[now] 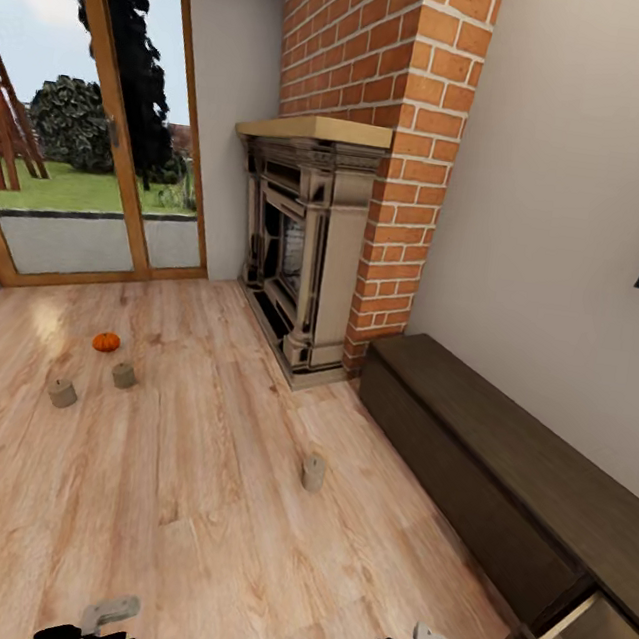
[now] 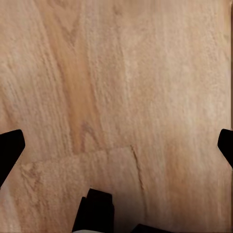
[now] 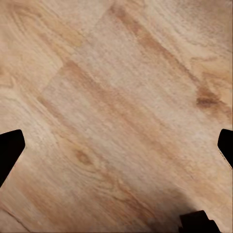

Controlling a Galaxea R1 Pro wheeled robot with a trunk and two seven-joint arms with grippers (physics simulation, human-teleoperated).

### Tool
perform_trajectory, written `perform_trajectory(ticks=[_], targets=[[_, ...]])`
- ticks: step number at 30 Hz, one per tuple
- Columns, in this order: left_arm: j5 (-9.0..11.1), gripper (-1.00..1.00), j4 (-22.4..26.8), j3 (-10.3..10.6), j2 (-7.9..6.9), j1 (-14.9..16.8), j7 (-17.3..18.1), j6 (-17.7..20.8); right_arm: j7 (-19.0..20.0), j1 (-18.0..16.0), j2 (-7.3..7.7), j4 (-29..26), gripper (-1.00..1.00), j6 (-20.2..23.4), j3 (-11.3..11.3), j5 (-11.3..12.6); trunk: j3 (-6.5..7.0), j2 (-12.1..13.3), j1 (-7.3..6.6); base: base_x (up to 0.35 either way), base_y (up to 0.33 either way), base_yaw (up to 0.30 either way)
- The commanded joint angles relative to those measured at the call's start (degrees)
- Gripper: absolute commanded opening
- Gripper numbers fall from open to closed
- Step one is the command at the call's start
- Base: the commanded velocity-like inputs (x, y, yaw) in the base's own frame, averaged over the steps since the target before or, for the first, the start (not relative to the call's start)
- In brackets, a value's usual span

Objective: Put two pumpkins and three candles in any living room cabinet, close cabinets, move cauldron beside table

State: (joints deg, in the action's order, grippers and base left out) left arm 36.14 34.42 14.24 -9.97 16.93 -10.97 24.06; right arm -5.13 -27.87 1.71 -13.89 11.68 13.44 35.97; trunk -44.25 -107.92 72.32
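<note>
With the cabinet [image 1: 501, 475] along the right wall — one drawer [image 1: 592, 638] open near the right gripper [image 3: 116, 141] — a careless approach may knock the floor's upright candles [image 1: 312, 472] or pumpkins [image 1: 106, 342] away; both jaws are spread wide, empty.

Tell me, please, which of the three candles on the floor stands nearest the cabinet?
The lone candle in mid-floor, closest to the dark cabinet; the other two candles sit together far off by the pumpkin.
</note>
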Motion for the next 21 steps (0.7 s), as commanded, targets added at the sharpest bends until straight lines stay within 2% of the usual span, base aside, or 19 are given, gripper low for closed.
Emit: perform_trajectory(ticks=[1, 11, 21], targets=[[0.6, 1.0, 0.12, 0.43, -0.07, 0.03, -0.54, 0.11, -0.41, 0.0, 0.05, -0.18, 1.0, 0.13, 0.5, 0.51, -0.06, -0.02, 0.03, 0.331, 0.0, 0.016], [0.6, 1.0, 0.11, 0.52, -0.02, 0.02, -0.54, 0.11, -0.42, 0.0, 0.05, -0.17, 1.0, -0.62, 2.13, 0.52, -0.06, -0.02, 0.03, 0.331, 0.0, 0.003], [0.6, 1.0, 0.12, 0.52, -0.14, 0.03, -0.54, 0.11, -0.42, 0.0, 0.05, -0.18, 1.0, -0.61, 2.31, 0.59, -0.06, -0.02, 0.03, 0.329, 0.0, 0.0]])
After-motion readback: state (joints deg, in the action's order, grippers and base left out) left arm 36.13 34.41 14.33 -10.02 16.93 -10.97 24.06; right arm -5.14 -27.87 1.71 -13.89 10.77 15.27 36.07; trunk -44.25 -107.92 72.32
